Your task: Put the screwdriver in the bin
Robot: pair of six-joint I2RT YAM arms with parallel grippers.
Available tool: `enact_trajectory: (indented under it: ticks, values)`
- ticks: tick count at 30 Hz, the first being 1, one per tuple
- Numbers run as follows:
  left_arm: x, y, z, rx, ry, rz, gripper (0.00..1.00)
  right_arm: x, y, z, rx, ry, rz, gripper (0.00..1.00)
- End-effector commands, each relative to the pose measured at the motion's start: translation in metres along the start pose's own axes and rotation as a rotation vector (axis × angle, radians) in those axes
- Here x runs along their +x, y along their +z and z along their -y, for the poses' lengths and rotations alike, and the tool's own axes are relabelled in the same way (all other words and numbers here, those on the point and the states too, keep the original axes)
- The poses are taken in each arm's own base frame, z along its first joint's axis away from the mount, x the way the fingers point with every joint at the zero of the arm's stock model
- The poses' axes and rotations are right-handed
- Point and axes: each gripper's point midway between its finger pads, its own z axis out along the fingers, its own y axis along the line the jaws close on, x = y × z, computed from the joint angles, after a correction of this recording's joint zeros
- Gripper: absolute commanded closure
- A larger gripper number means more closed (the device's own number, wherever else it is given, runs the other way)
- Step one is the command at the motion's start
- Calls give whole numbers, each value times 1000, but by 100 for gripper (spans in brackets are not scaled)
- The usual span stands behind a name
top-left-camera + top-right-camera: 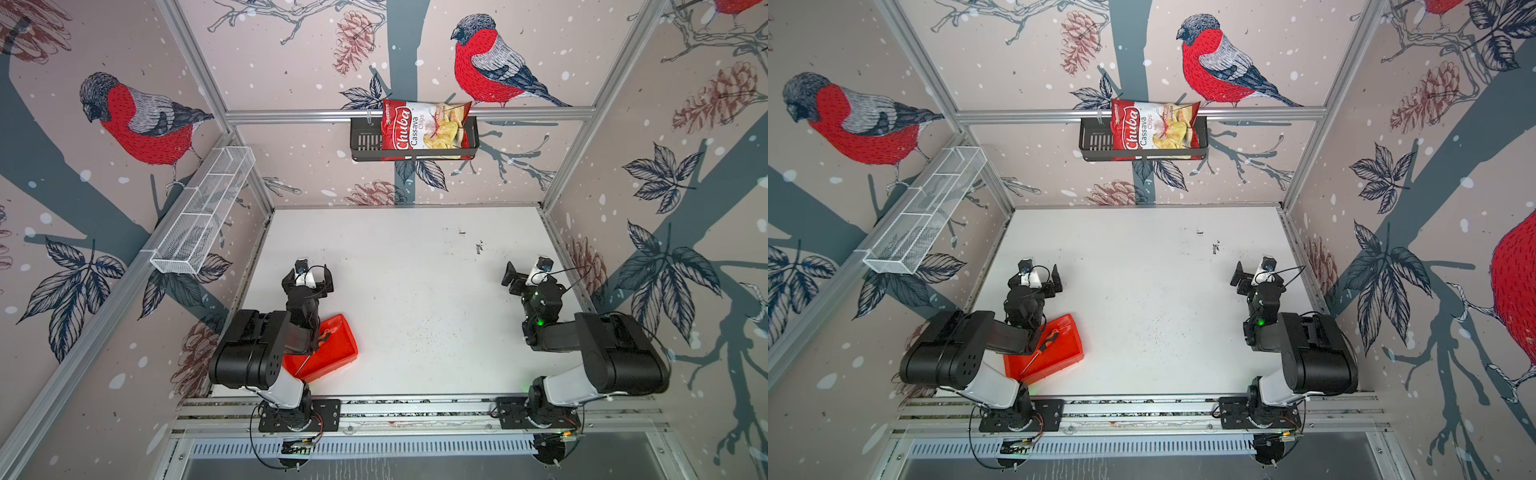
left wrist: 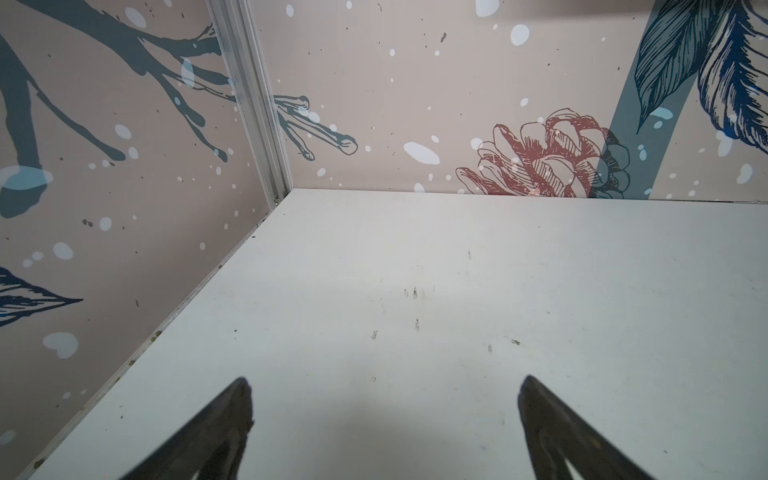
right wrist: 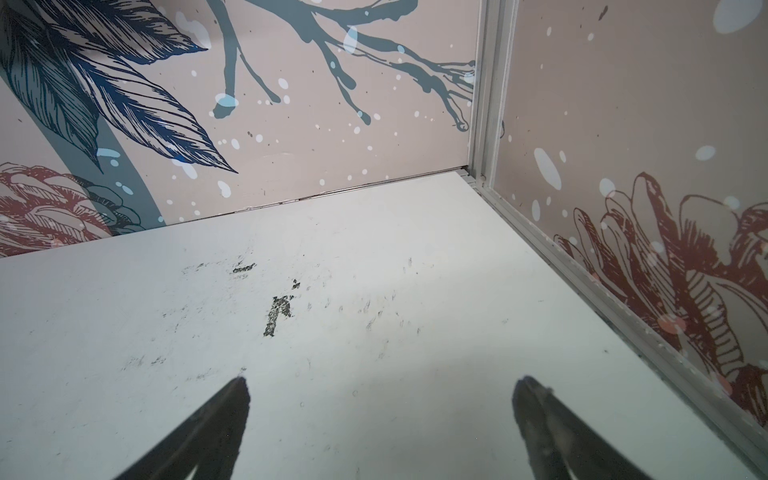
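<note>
The screwdriver [image 1: 323, 336] [image 1: 1047, 340], black-and-orange handle and thin shaft, lies slanted inside the red bin [image 1: 343, 351] [image 1: 1067, 349] at the table's front left, in both top views. My left forearm hangs over the bin's left part and hides it. My left gripper [image 1: 308, 275] [image 1: 1037, 279] is beyond the bin, over bare table, open and empty; the left wrist view shows its fingertips [image 2: 243, 395] wide apart. My right gripper [image 1: 527, 272] [image 1: 1257, 272] [image 3: 382, 388] stands open and empty over the table's right side, far from the bin.
A black slotted basket [image 1: 365, 141] on the back wall holds a Chuba chips bag [image 1: 424, 129]. A white wire-mesh shelf [image 1: 203, 212] runs along the left wall. Patterned walls close the table on three sides. A metal rail [image 1: 415, 409] carries both arm bases at the front.
</note>
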Motion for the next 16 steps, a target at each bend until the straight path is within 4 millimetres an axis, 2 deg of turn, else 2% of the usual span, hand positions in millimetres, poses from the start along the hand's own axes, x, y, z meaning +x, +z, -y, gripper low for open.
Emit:
enact_trajectory:
  ticks: [1,16]
  values:
    - [-6,0,1,8,-7,23,2,-2,1,-2,-9,-5,3,0]
    - [-6,0,1,8,-7,26,2,-2,1,-3,-6,-9,5,0]
